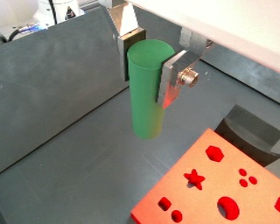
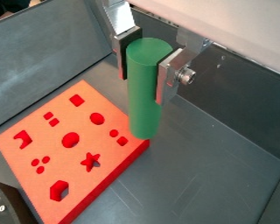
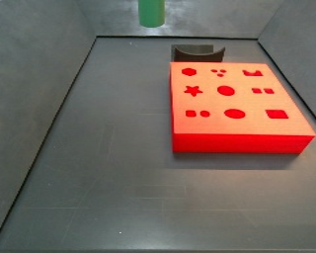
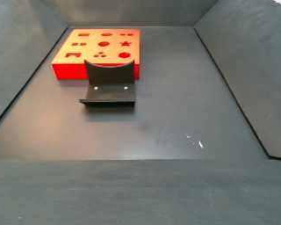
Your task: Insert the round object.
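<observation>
The round object, a long green cylinder peg [image 1: 146, 109], hangs upright in my gripper [image 1: 147, 72]. The silver fingers clamp its upper part from both sides in both wrist views, so the gripper [image 2: 146, 68] is shut on the peg [image 2: 143, 109]. In a side view only the peg's lower end [image 3: 150, 12] shows at the frame's top edge, high above the floor and left of the red block [image 3: 233, 104]. The block's top has several shaped holes, a round one [image 3: 233, 114] among them. The peg hangs beside the block [image 2: 66, 149], not over it.
A dark fixture [image 4: 109, 83] with a curved top stands on the floor against one end of the red block [image 4: 98, 51]; it also shows in a side view [image 3: 197, 51] and a wrist view [image 1: 250, 133]. Grey walls [image 3: 62, 89] enclose the dark floor.
</observation>
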### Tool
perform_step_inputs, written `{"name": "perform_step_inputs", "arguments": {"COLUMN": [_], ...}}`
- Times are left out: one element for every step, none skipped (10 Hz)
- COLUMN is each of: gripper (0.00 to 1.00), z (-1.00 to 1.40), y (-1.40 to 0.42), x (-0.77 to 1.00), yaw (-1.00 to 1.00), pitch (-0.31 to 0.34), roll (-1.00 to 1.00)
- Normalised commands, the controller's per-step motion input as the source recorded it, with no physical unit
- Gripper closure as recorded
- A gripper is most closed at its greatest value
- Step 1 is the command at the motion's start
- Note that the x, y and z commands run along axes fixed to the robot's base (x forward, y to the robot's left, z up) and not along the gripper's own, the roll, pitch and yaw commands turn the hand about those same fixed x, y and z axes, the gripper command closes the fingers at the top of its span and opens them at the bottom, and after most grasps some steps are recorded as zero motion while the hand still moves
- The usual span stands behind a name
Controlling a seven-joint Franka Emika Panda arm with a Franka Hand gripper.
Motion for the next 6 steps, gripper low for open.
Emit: {"name": "perform_step_inputs", "arguments": {"gripper": [1.00, 1.00, 1.00, 1.00, 1.00, 1.00], "z": [0.00, 0.00, -0.01, -0.07, -0.12, -0.15], "y": [0.00, 0.22, 0.25, 0.18, 0.18, 0.18], "x": [0.30, 0.89, 0.95, 1.00, 1.00, 1.00], "yaw": [-0.14, -0.31, -0.22, -0.25, -0.24, -0.22], "pitch": [0.000, 0.004, 0.000, 0.000, 0.009, 0.013], "roll": [-0.05, -0.20, -0.22, -0.16, -0.13, -0.12]}}
